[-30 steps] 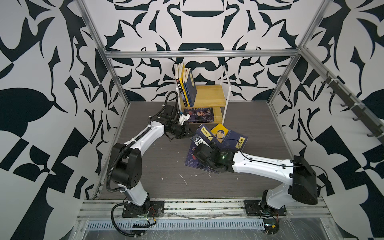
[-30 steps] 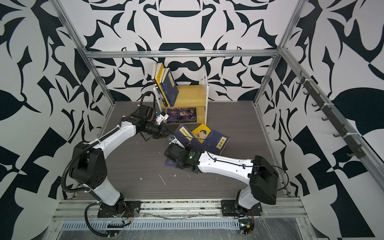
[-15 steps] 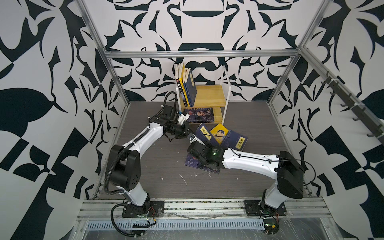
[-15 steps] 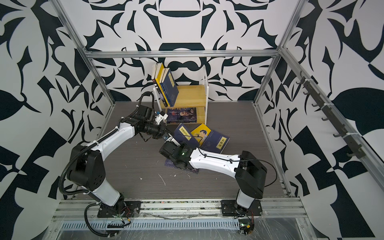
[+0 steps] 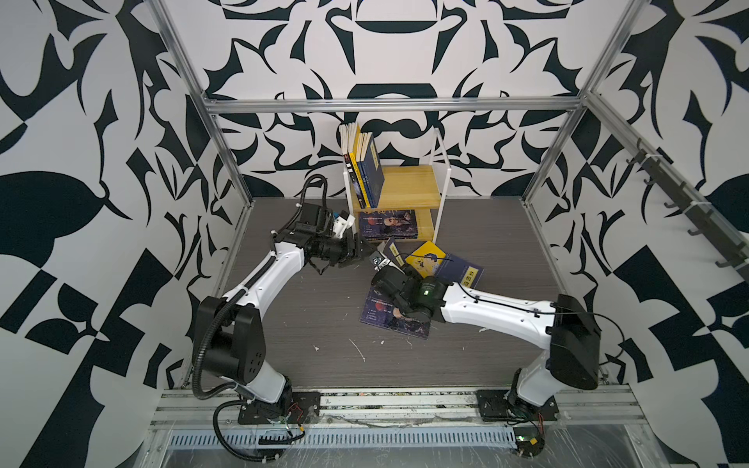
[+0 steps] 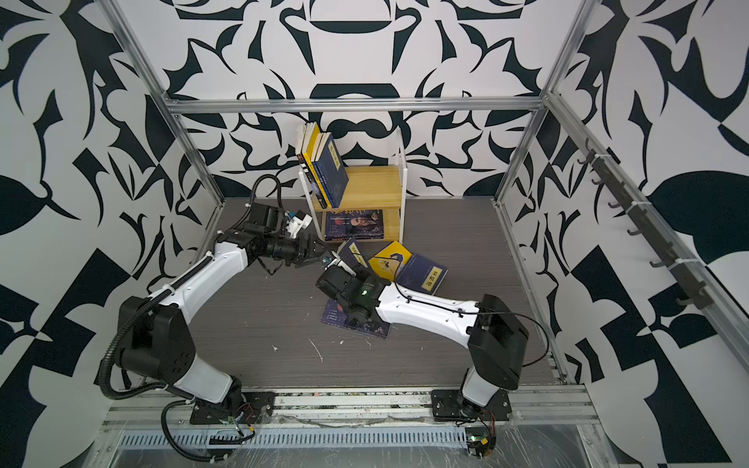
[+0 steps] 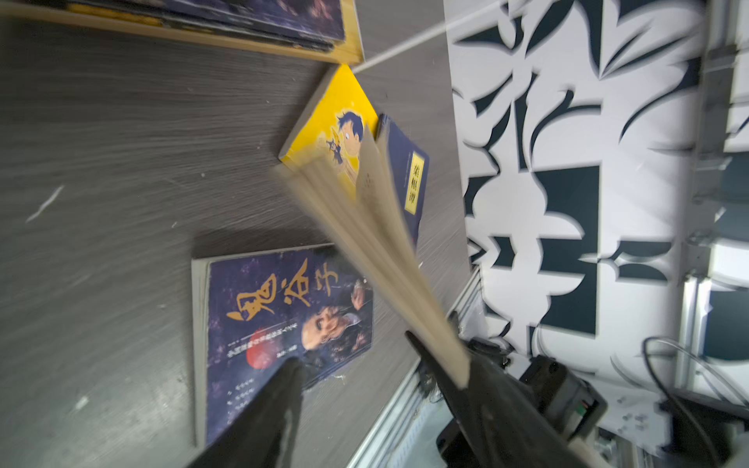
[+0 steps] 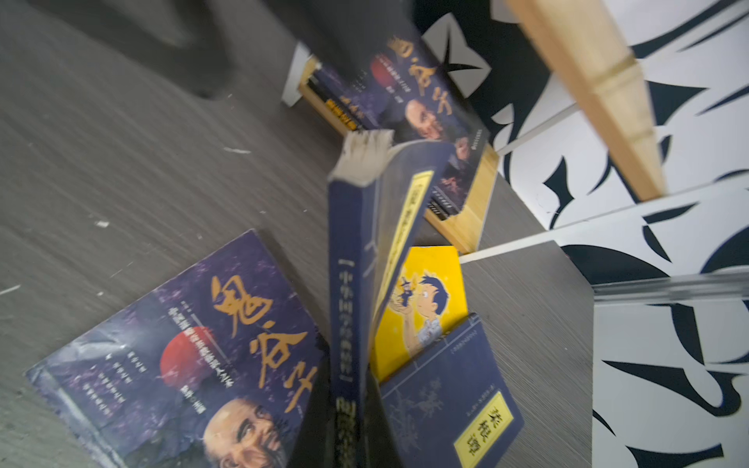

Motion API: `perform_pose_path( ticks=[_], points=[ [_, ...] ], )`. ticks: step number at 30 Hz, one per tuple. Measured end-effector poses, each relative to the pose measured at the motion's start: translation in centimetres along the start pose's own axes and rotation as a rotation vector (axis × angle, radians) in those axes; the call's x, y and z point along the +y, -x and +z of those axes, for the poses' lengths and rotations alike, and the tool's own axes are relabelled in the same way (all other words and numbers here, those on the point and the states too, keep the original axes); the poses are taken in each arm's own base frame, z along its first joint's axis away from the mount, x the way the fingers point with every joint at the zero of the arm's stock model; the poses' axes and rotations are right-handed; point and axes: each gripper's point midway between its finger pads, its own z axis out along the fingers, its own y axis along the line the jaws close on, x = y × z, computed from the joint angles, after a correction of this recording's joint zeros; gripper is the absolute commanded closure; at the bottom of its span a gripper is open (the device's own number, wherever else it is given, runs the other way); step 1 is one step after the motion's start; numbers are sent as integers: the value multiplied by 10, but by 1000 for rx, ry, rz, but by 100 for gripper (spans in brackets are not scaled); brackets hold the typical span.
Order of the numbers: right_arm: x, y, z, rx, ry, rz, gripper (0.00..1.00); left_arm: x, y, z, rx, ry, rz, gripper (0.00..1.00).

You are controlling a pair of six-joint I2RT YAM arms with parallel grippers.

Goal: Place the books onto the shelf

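Starting in both top views: shelf (image 5: 409, 186) (image 6: 373, 184) stands at the back wall. Upright books (image 5: 364, 170) lean at the left end of its top tier, and a shelf portrait book (image 5: 387, 223) lies flat on the bottom tier. My left gripper (image 5: 368, 254) is raised just in front of the shelf's left foot, tips toward my right gripper (image 5: 383, 263), the two almost meeting. A held book (image 5: 392, 251) sticks up tilted from the right gripper. On the floor (image 5: 316, 291) lie a yellow book (image 5: 425, 257), a strip book (image 5: 462, 275) partly on it, and a floor portrait book (image 6: 336, 316) half under my right wrist.

Left wrist view: left gripper (image 7: 350, 348) has its fingers (image 7: 279, 401) spread wide, clamping nothing. The held book's (image 7: 377, 243) fanned page edge, blurred, runs down along one finger; I cannot tell if it touches. Behind it the floor portrait book (image 7: 283, 308), yellow book (image 7: 332, 113) and strip book (image 7: 409, 178) lie flat, with the shelf's bottom board (image 7: 202, 34) at the frame edge.

Right wrist view: held book (image 8: 344, 283) stands spine toward the camera, its cover bowed open at the far end. Its near end runs into my right gripper, clenched on it; the fingers are mostly hidden. Floor portrait book (image 8: 194, 344) lies on one side, yellow book (image 8: 421, 291) and strip book (image 8: 446, 405) on the other. Shelf portrait book (image 8: 417, 105) lies in the bottom tier beyond.
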Motion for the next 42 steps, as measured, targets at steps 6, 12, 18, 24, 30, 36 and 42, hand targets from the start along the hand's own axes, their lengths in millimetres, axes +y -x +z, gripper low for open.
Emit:
perform_pose_path(
  ticks=[6, 12, 18, 24, 30, 36, 42],
  points=[
    [-42, 27, -31, -140, 10, 125, 100, 19, 16, -34, -113, 71, 40, 3],
    [-77, 61, -56, -311, 15, 238, 100, 49, 19, -67, -214, 165, 49, 0],
    [-109, 96, -62, -464, -12, 338, 100, 64, 22, -94, -292, 212, 56, 0],
    [-138, 129, -51, -575, -76, 410, 100, 64, 30, -112, -350, 214, 85, 0],
    [-156, 154, -25, -650, -125, 464, 100, 71, 27, -121, -374, 224, 85, 0],
    [-165, 175, 5, -719, -169, 488, 100, 65, 29, -135, -415, 223, 106, 0],
    [-165, 191, 36, -761, -202, 498, 100, 65, 30, -138, -423, 222, 107, 0]
  ],
)
